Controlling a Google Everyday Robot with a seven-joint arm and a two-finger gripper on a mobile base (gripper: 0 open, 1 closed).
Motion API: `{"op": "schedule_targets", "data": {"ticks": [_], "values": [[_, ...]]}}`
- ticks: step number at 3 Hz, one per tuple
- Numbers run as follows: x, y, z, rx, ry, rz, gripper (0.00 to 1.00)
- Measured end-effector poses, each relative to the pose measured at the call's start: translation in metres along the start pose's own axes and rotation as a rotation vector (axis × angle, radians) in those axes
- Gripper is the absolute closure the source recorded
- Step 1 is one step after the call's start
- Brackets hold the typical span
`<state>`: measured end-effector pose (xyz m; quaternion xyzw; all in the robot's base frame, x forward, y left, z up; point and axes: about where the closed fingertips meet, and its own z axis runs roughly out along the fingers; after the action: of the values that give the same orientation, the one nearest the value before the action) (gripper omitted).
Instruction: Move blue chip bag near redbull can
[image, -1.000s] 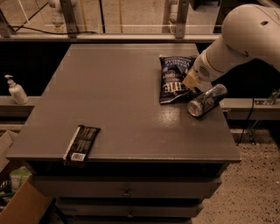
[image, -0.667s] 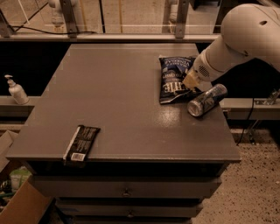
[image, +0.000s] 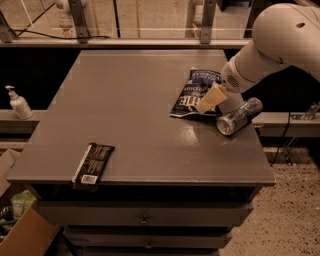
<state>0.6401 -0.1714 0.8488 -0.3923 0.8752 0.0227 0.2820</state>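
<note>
The blue chip bag (image: 192, 95), dark navy with white lettering, lies flat on the right part of the grey table (image: 125, 115). The redbull can (image: 240, 116) lies on its side just right of the bag's near end, close to the table's right edge, its silver top facing the front. My gripper (image: 210, 98) comes in from the right on the white arm (image: 280, 45). It sits on the bag's right side, between bag and can, and hides part of the bag.
A flat black wrapper with a white label (image: 92, 164) lies at the table's front left edge. A soap pump bottle (image: 19, 104) stands on a ledge to the left. A cardboard box (image: 20, 235) sits on the floor front left. A railing runs behind the table.
My gripper has shifted slightly toward the front left on the bag. The bag's near end now lies a little further left. The can has shifted slightly to the front right; the wrapper stays put.
</note>
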Motion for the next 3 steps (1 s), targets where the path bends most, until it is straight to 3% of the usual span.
{"op": "schedule_targets", "data": {"ticks": [2, 3], "values": [[-0.008, -0.011, -0.012, 0.020, -0.026, 0.008, 0.00], [-0.019, -0.038, -0.036, 0.058, -0.079, 0.040, 0.00]]}}
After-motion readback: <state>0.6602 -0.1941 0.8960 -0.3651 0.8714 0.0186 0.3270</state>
